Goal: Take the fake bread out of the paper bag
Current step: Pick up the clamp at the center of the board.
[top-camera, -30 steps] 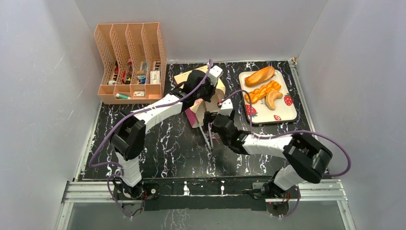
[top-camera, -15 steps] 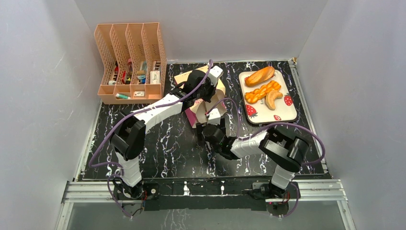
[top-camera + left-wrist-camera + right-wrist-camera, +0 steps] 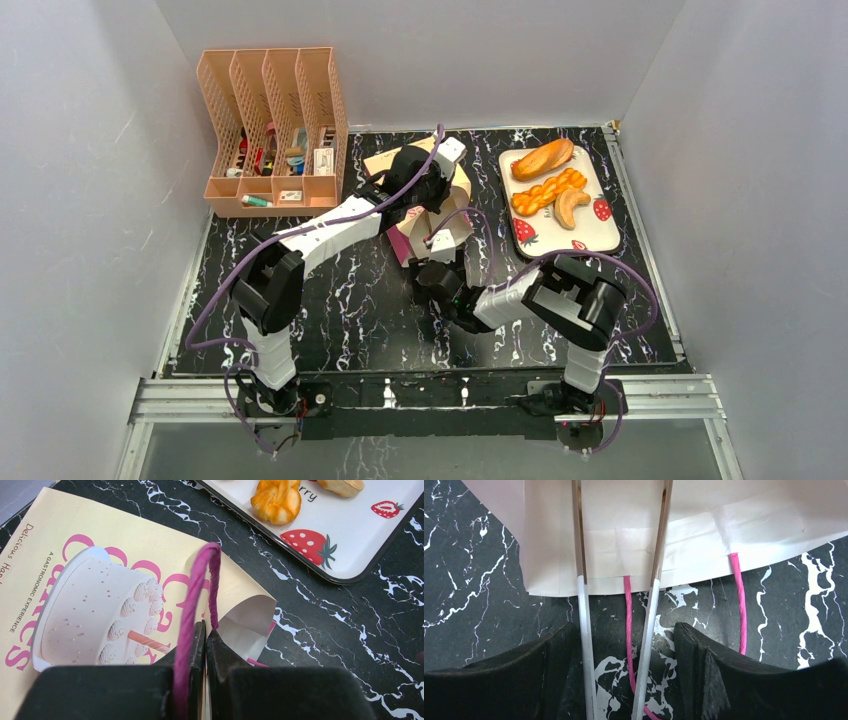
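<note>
The paper bag [image 3: 404, 243] lies on its side on the black marble table, with a cake print on its tan face [image 3: 100, 580]. My left gripper [image 3: 426, 204] is shut on the bag's upper rim [image 3: 205, 630], and a pink string handle [image 3: 197, 580] loops over one finger. My right gripper [image 3: 428, 262] is open at the bag's mouth [image 3: 624, 626]. Two thin tong arms [image 3: 582, 595] run between its fingers into the bag's white inside [image 3: 674, 510]. Three fake breads [image 3: 548, 190] lie on the strawberry tray [image 3: 600, 235]. Any bread inside the bag is hidden.
A peach file rack [image 3: 270, 130] with small items stands at the back left. The tray [image 3: 360, 530] lies just right of the bag, with a braided bread [image 3: 278, 500] near its edge. A second pink handle [image 3: 737, 605] trails on the table. Grey walls enclose the table.
My right arm has folded in and its gripper has moved down at the bag's mouth. The tongs now reach into the bag. The left arm has not moved.
</note>
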`<state>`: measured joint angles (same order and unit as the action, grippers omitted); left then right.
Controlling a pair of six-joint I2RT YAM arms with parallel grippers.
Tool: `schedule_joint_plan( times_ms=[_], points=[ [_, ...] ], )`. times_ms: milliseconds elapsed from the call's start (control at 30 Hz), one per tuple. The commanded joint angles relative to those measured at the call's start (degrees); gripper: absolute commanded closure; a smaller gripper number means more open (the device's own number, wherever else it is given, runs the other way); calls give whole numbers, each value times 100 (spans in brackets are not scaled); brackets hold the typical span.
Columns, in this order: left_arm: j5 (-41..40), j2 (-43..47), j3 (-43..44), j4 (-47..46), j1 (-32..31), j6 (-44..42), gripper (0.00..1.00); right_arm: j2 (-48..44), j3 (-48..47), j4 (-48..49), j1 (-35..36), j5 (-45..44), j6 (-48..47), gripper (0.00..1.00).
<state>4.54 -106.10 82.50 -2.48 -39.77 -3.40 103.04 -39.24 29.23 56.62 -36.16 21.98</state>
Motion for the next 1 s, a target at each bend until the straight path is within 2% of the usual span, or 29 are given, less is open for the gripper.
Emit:
schedule_joint_plan(
  times_ms=[0,600,967],
  points=[
    [153,263,56,2,-49,62,100,120,-241,462,17,-72,-94,34],
    [58,417,-20,53,-47,20,100,-168,-107,344,-28,83,158,52],
    [-6,692,-25,189,-49,-66,100,-804,-181,-327,-112,56,403,54]
  ],
)
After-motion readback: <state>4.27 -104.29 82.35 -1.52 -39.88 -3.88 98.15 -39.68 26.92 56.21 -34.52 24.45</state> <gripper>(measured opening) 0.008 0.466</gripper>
